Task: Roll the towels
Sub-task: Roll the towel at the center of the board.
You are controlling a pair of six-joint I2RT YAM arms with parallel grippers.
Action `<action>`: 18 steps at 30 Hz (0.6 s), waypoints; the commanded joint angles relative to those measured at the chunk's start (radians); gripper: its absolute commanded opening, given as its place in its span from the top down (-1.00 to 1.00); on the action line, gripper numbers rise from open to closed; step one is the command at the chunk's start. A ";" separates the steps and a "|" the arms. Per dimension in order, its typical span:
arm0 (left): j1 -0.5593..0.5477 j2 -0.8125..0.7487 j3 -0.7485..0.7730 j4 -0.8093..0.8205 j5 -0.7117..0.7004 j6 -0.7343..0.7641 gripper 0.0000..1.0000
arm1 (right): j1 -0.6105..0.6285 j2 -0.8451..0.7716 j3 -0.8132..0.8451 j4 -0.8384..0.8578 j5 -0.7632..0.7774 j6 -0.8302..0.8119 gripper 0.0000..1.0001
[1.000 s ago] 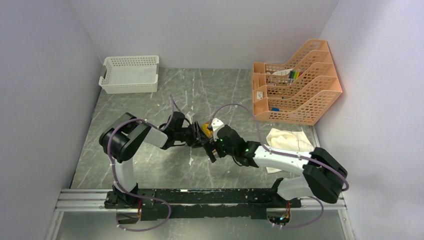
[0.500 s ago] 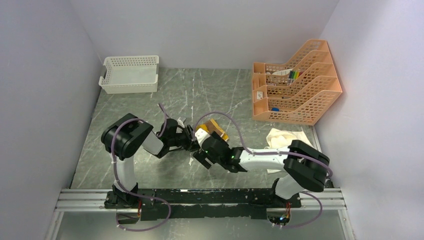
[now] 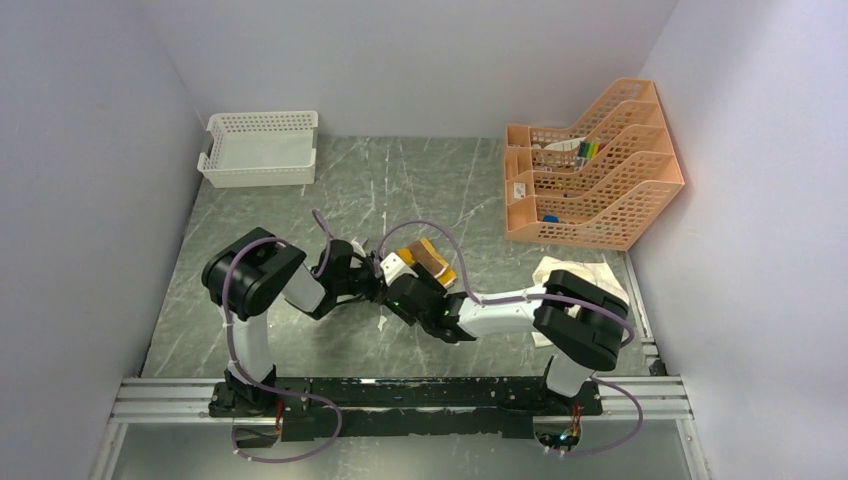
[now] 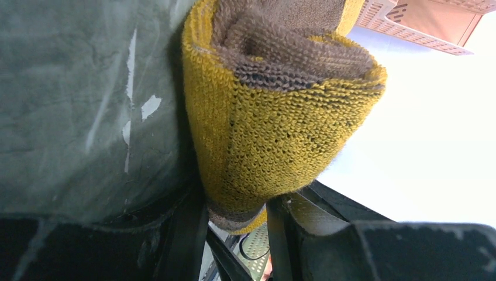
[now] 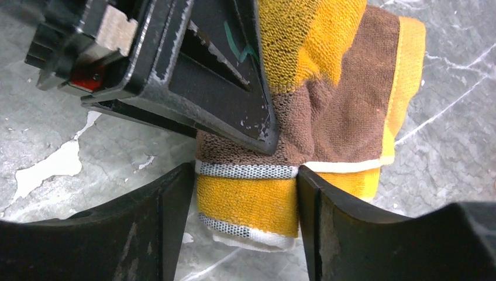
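Observation:
The mustard-yellow and brown towel (image 3: pixel 432 258) lies partly rolled at the table's middle. In the left wrist view its roll (image 4: pixel 275 129) fills the middle of the frame. My left gripper (image 4: pixel 234 234) is shut on the roll's near end and also shows in the top view (image 3: pixel 370 278). My right gripper (image 5: pixel 243 228) is closing on a flat yellow end of the same towel (image 5: pixel 345 105), right beside the left gripper's finger (image 5: pixel 199 64). In the top view the right gripper (image 3: pixel 395 290) meets the left one. The cream towel (image 3: pixel 580 272) lies crumpled at the right, partly hidden by the right arm.
A white lattice basket (image 3: pixel 262 148) stands at the back left. An orange tiered organiser (image 3: pixel 590 190) with small items stands at the back right. Grey walls close in on three sides. Both arms' cables loop over the towel area.
My right gripper has moved left, up against the left gripper at the yellow towel. The right arm's elbow has folded leftward. The left gripper has drawn back a little to the left.

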 commanded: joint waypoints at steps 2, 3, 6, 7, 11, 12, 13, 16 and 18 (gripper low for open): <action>0.027 -0.013 -0.030 -0.100 -0.070 0.019 0.01 | 0.003 0.017 -0.003 0.032 0.007 0.049 -0.05; 0.032 -0.024 -0.032 -0.111 -0.073 0.026 0.00 | 0.001 0.014 -0.005 0.033 -0.002 0.057 0.19; 0.043 -0.068 -0.022 -0.166 -0.081 0.061 -0.01 | -0.017 0.005 -0.017 0.039 -0.047 0.084 0.46; 0.046 -0.087 -0.013 -0.195 -0.087 0.078 -0.03 | -0.027 -0.001 -0.023 0.043 -0.070 0.092 0.50; 0.052 -0.189 0.029 -0.340 -0.136 0.165 -0.22 | -0.079 -0.034 -0.050 0.068 -0.187 0.134 0.77; 0.052 -0.219 0.037 -0.366 -0.152 0.187 -0.28 | -0.096 -0.044 -0.058 0.077 -0.236 0.145 0.79; 0.053 -0.256 0.044 -0.391 -0.169 0.211 -0.33 | -0.115 -0.056 -0.067 0.087 -0.278 0.156 0.86; 0.054 -0.362 0.100 -0.562 -0.249 0.312 -0.47 | -0.185 -0.084 -0.096 0.124 -0.420 0.196 1.00; 0.054 -0.410 0.130 -0.656 -0.303 0.357 -0.50 | -0.232 -0.102 -0.118 0.153 -0.507 0.224 1.00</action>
